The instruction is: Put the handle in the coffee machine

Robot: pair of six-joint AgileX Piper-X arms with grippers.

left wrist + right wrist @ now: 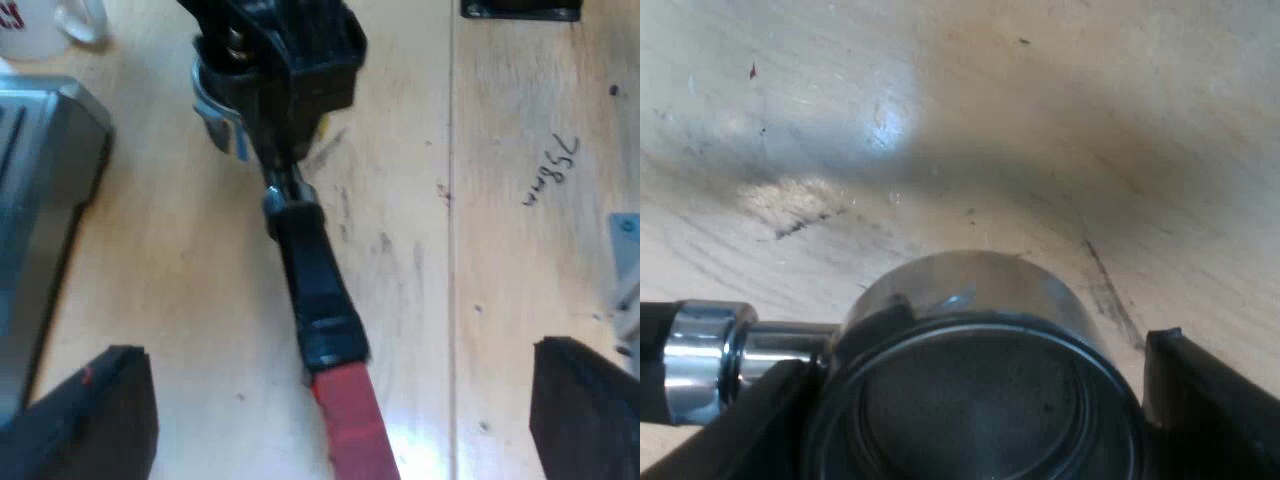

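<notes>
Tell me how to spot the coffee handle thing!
Start at the grey espresso machine on the wooden table. Close by is the holder, its round metal cup held by the right gripper. Nothing else has a long dark stem ending in red.

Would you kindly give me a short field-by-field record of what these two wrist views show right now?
holder: loose over the wooden table, not locked into the machine
right gripper: shut on the holder's metal basket
left gripper: open, fingers either side of the red end, not touching it
espresso machine: near the basket, apart from it
mug: on the table, past the machine
</notes>
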